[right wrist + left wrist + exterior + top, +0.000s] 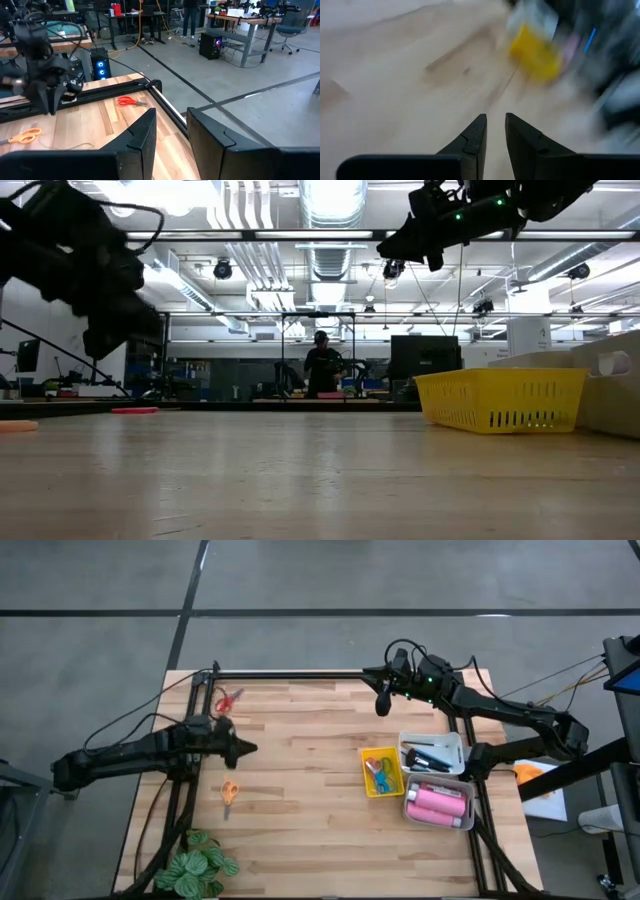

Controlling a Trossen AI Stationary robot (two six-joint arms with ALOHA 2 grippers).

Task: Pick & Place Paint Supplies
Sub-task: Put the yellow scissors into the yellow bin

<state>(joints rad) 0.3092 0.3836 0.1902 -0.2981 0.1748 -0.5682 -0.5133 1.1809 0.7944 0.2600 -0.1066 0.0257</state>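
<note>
Mostly sorted: pink paint bottles (437, 804), brushes (428, 757) and small scissors (379, 772) (blue-handled) already in trays. Left to place: red scissors (229, 700) far left, orange scissors (229, 793) nearer on the counter (300, 830). Left end effector (247, 749) and right end effector (382, 703) both empty, narrowly parted.

Wooden counter with scissors, trays and a plant

The counter (300, 740) is a pale butcher-block top with a dark frame along its far edge and sides. Red scissors (229, 700) lie near the far left corner; orange scissors (229, 794) lie nearer the front on the left, well apart from them. At the front left corner sits a leafy plant (197, 866). On the right side three trays stand close together: a yellow tray (366, 786) holding small coloured items, just beside it a white tray (457, 746) with dark brushes inside, and in front of that another white tray (410, 806) holding pink bottles.
</note>
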